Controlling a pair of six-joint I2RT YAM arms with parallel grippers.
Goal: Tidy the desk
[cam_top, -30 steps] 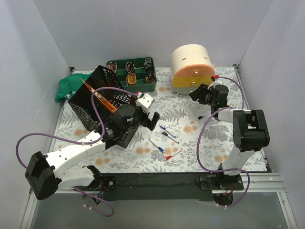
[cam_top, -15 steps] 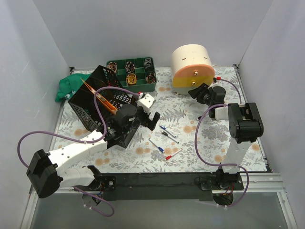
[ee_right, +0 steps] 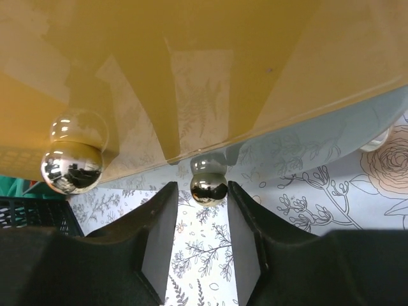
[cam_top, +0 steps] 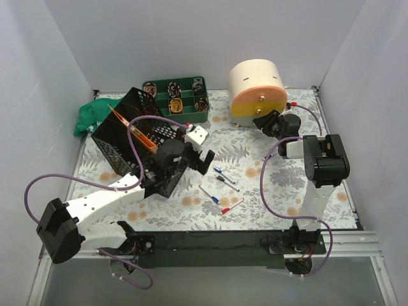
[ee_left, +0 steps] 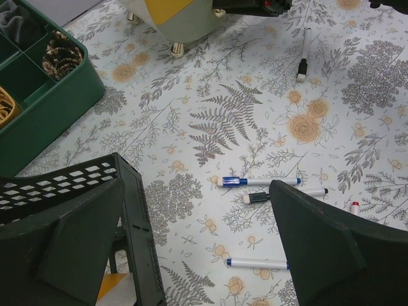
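Top external view: on the floral desk (cam_top: 159, 213) that spans the floor under both arms, the right arm has been folded in within 1 second and the right gripper (cam_top: 266, 121) brought to the round cabinet (cam_top: 256, 83). Its parted fingers flank the lower knob (ee_right: 208, 189), unclamped, so a drawer pull is judged next. The left gripper (ee_left: 197, 217) is held open above 5 loose pens (ee_left: 258, 182).

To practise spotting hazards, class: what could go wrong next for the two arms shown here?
The right gripper straddles a small polished knob on the round box; closing could slip off, or pulling could drag the box. The left gripper hangs open beside the mesh rack and could nudge it, scattering pens.
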